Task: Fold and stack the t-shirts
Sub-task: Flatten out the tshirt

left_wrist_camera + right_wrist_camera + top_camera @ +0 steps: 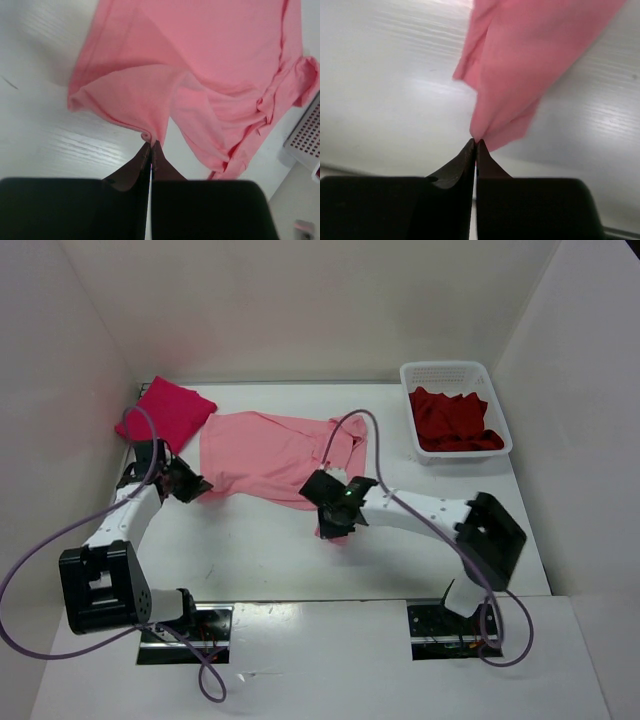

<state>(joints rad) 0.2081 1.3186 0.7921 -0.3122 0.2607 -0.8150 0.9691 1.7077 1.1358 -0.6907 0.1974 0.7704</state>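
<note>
The pale pink t-shirt lies spread across the middle of the table. My left gripper is shut on its near left corner, which bunches at the fingertips. At the near right, my right gripper is shut on a hanging fold of the same shirt, lifted off the table. A bright crimson-pink t-shirt lies folded at the far left. The dark red t-shirt is heaped in the white basket.
The white lattice basket stands at the far right near the wall and shows at the edge of the left wrist view. White walls enclose the table on three sides. Purple cables loop from both arms.
</note>
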